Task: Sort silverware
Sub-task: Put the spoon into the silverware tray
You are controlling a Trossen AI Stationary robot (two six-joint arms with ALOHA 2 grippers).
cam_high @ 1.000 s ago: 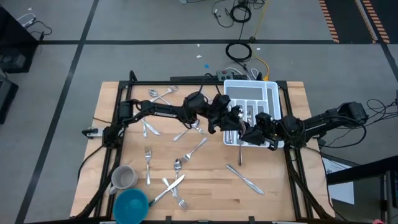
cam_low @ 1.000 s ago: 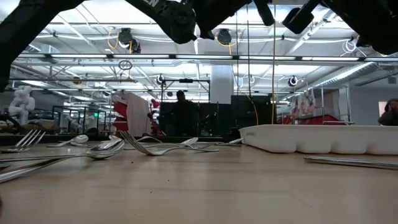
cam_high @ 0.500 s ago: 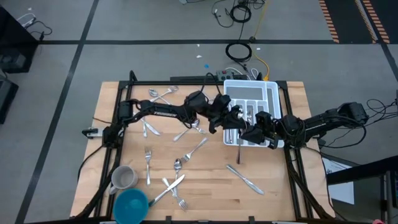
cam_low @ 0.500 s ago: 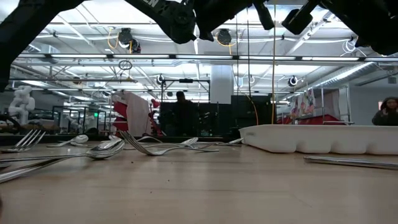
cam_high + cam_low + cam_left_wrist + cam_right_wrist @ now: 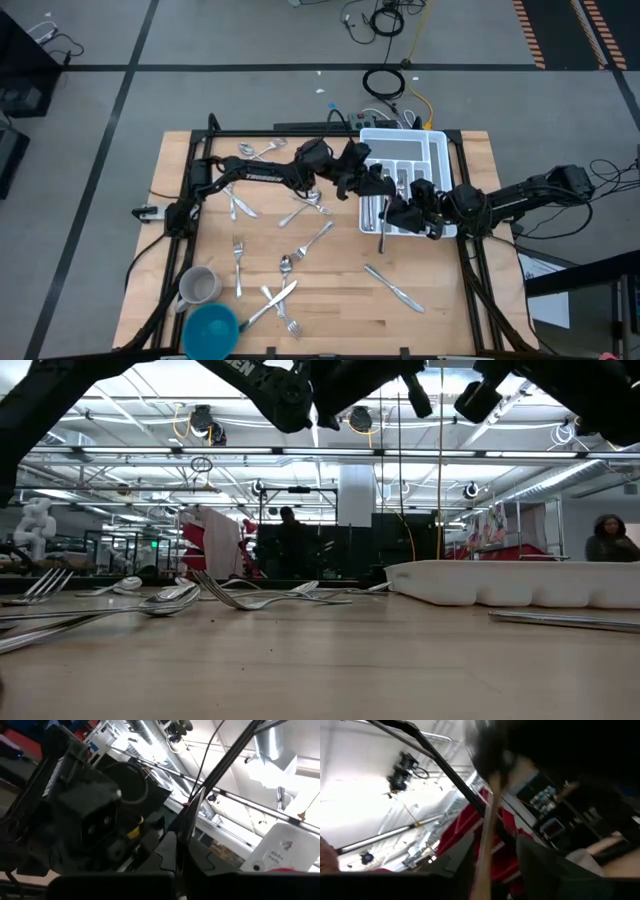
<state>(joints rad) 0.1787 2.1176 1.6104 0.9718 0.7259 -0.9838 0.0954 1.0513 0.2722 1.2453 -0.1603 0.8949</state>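
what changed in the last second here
The left hand closed on the piece of silverware that the right hand was holding up by the white tray. The right hand's fingers have now opened around it, so this looks like a handover. The piece shifted slightly toward the tray. The loose silverware, the mug and the blue bowl stayed put.

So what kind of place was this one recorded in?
Likely a large robotics lab or workshop: exposed ceiling pipes and lights overhead, taped lines on a grey floor, loose cables behind the wooden table.
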